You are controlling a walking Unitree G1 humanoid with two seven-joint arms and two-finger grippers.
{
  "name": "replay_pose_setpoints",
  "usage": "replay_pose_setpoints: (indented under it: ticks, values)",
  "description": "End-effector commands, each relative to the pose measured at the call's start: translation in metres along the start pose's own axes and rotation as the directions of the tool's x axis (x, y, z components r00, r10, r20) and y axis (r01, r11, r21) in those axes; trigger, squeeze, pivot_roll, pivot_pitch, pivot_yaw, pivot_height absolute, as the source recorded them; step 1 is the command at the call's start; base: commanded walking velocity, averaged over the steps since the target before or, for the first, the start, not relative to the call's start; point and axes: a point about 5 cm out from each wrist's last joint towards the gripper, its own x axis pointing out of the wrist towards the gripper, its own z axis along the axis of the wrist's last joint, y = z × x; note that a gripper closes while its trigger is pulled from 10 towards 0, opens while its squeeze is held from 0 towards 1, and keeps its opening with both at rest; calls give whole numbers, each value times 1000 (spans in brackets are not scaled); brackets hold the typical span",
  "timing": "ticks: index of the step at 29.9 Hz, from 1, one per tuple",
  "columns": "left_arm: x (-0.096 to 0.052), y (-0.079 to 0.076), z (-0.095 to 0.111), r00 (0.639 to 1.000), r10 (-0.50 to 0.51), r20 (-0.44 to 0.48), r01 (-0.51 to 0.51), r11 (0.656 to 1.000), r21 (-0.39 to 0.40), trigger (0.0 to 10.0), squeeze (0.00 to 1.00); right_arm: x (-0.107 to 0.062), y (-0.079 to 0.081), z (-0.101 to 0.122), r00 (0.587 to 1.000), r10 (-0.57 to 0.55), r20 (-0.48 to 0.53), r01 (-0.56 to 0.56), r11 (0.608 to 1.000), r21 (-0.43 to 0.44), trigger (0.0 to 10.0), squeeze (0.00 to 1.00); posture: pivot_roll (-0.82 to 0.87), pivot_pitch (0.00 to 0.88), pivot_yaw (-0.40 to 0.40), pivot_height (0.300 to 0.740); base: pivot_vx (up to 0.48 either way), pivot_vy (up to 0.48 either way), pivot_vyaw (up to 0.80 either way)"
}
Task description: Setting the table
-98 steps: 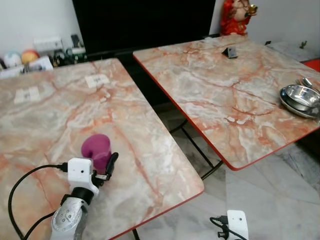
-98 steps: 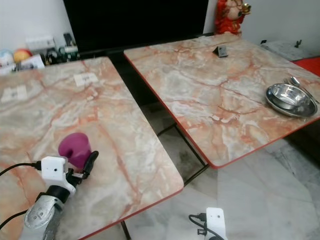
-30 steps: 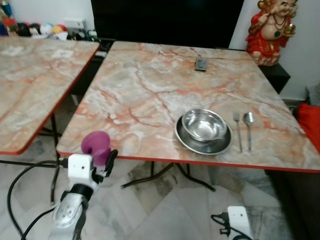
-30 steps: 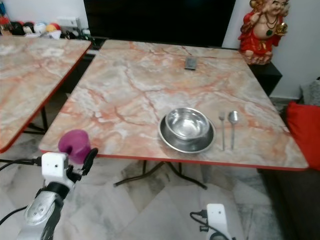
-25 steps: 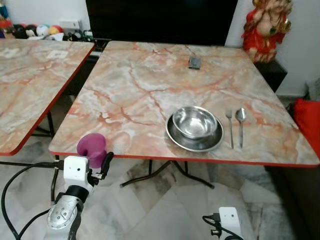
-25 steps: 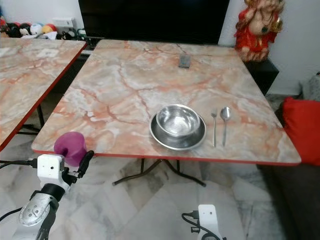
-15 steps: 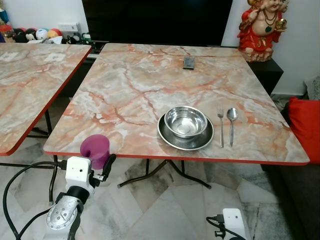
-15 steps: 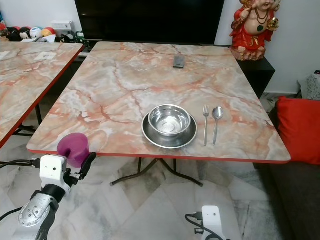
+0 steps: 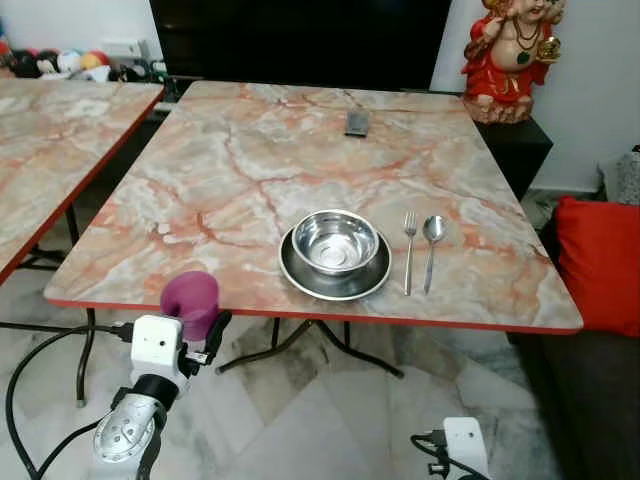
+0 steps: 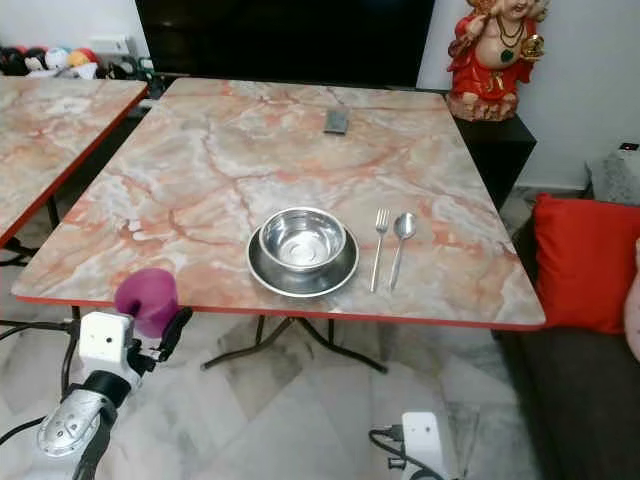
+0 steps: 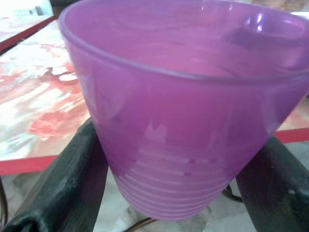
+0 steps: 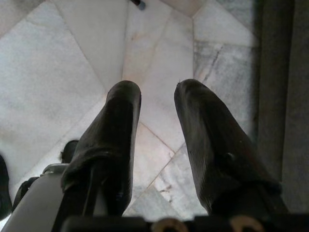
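At the worktop's (image 9: 250,180) near left corner, a purple cup (image 9: 190,299) is held in the left gripper's (image 9: 196,322) jaws; right gripper (image 12: 154,111) jaws narrowly parted over floor.

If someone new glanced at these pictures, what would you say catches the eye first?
Probably the purple cup held in the left gripper, just off the near edge of the marble table. Next, the steel bowl sitting in a plate near the front edge, with a fork and spoon beside it on the right. A red figurine stands past the far right corner.
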Motion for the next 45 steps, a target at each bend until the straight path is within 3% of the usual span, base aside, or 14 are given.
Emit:
replay_pose_setpoints:
  ticks: [1,17,25,36,45]
  values:
    - [-1,3,3,1000,6,4,-6,1000,-4,10000,0,-1,-1,-4,1000,0,-14,0,1000,-5,10000,0,41,104,-44,740,0,0,0]
    - [2,0,6,1000,-7,13,8,999,-42,10000,0,-1,-1,-4,1000,-2,-11,2,1000,25,10000,0,38,109,-48,740,211,0,0]
    - [1,-2,5,1000,-16,13,17,999,-46,10000,0,-1,-1,-4,1000,5,-14,-5,1000,11,10000,0,43,111,-54,740,333,0,-634]
    - [0,-9,7,998,-54,19,56,996,-67,10000,0,0,-3,-4,1000,5,-10,-5,1000,-2,10000,0,40,116,-59,740,0,0,0]
    - [24,-4,31,996,-22,91,27,998,-57,10000,0,0,-3,-4,1000,4,-11,-4,1000,-4,10000,0,43,116,-62,740,0,0,0]
